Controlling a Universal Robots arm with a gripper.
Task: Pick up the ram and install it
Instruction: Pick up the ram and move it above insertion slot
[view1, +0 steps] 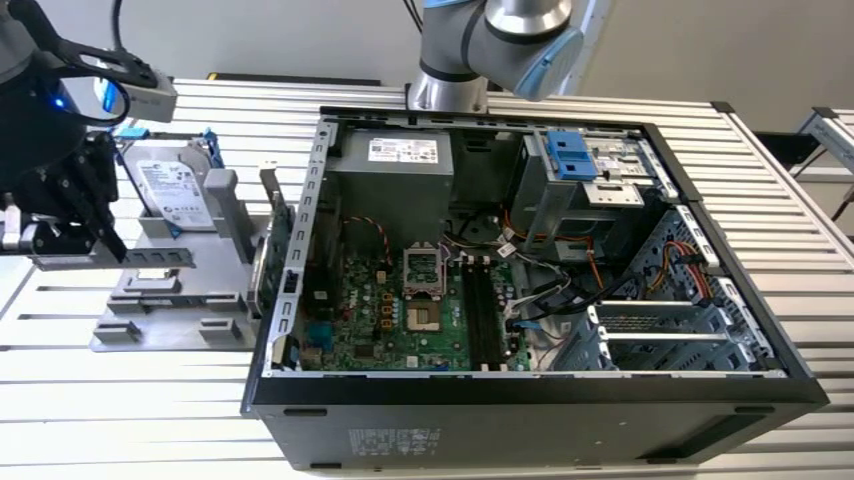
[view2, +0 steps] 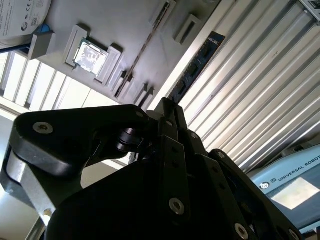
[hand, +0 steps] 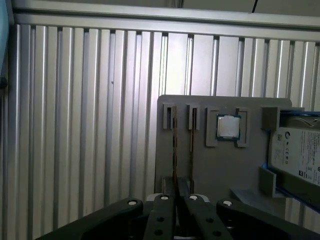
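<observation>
Slatted metal desk (view1: 134, 420) carries everything. In its middle stands the open computer case (view1: 534, 420), with the motherboard (view1: 374, 300) and its black slots (view1: 483, 310) facing up. Beside the case, at the exterior view's left, lies the grey tray (view1: 174, 300). The hard drive (view1: 174, 190) sits on the tray's far part, and the green expansion card (view1: 280, 250) stands on the side near the case.

The claw (view1: 83, 245) hangs over the tray's near left part, its fingers drawn together on the ram (view1: 134, 257), which lies level. In the first wrist view the ram (hand: 174, 150) shows on edge, in line with a narrow tray slot. The processor chip (hand: 229, 126) rests in its pocket.

I judge that the grip is about at the stick's middle. The ram could tilt between the fingers, catch the slot wall or the case edge, or meet the motherboard slot crooked.

Count: one case, one tray, one drive, one card, two ram sticks, one chip, two narrow tray slots.
</observation>
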